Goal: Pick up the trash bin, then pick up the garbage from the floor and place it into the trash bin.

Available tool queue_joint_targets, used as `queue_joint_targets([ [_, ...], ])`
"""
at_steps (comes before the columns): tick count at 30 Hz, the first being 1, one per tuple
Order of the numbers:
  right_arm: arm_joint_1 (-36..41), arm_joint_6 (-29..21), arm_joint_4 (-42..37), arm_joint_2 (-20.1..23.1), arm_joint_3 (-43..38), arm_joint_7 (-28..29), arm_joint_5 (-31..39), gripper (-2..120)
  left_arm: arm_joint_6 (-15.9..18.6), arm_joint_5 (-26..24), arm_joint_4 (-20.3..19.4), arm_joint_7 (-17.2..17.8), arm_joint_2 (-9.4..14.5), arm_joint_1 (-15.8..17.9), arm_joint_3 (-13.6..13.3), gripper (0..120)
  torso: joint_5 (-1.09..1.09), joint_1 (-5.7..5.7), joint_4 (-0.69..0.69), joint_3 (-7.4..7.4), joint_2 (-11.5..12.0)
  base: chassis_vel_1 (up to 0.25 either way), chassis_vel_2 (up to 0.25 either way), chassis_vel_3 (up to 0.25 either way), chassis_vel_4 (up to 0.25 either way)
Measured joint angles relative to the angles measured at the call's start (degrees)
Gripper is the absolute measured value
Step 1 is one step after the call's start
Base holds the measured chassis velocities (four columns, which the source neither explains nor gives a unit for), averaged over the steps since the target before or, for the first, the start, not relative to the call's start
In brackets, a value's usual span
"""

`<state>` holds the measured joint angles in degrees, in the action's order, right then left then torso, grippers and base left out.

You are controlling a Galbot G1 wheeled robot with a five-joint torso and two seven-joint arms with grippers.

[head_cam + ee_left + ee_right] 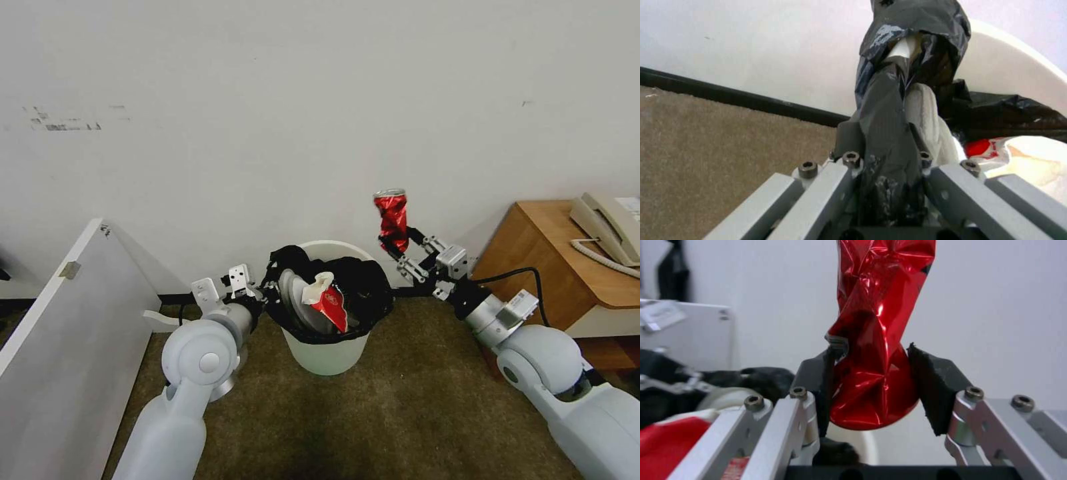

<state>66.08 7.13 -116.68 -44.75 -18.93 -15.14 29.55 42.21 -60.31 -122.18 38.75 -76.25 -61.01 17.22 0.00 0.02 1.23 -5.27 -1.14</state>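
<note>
The right gripper is clamping the lower end of the can, a crushed red one, and is holding it up in the air near the wall. The can's long axis is standing close to upright, its silver top rim pointing up (leaning slightly toward the wall). In the right wrist view the two dark pads are pressing on either side of the can.

The can is hanging just beside the bin, above and to the right of its rim, with open air between them. The left gripper is pinching the bin's left rim through the black bag; the left wrist view shows its fingers closed on the bag. A slipper and a red packet are already sticking out of the bin.

Open carpet is lying in front of the bin; a wooden desk is crowding the right side and a white panel the left.
</note>
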Motion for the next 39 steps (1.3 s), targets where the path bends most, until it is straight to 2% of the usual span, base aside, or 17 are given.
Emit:
queue_joint_targets([
  [12, 0.26, 1.86, -0.18, 2.65, 2.23, -4.59, 0.56, 39, -0.04, 0.29, 0.09, -0.33, 0.02, -0.08, 0.08, 5, 0.00, 0.00, 0.00, 0.00, 0.00, 0.000, 0.000, 0.000, 0.000],
  [15, 0.07, 2.78, -0.32, 4.10, 2.26, -8.51, 1.60, 39, -0.06, 0.34, 0.09, -0.44, -0.09, -0.06, 0.13, 5, 0.00, 0.00, 0.00, 0.00, 0.00, 0.000, 0.000, 0.000, 0.000],
  [22, 0.15, 3.12, -0.21, 4.74, 2.13, -11.62, 1.95, 39, -0.08, 0.43, 0.24, -0.51, -0.34, 0.12, 0.00, 5, 0.00, 0.00, 0.00, 0.00, 0.00, 0.000, 0.000, 0.000, 0.000],
  [31, -0.38, 3.34, 0.33, 4.80, 2.09, -14.23, 2.46, 39, -0.08, 0.44, 0.32, -0.62, -0.37, 0.05, -0.36, 5, 0.00, 0.00, 0.00, 0.00, 0.00, 0.000, 0.000, 0.000, 0.000],
  [39, -0.55, 3.43, 0.31, 4.73, 2.09, -13.80, 2.63, 39, -0.08, 0.49, 0.46, -0.65, -0.60, 0.10, -0.37, 5, 0.00, 0.01, 0.00, 0.00, 0.00, 0.000, 0.000, 0.000, 0.000],
])
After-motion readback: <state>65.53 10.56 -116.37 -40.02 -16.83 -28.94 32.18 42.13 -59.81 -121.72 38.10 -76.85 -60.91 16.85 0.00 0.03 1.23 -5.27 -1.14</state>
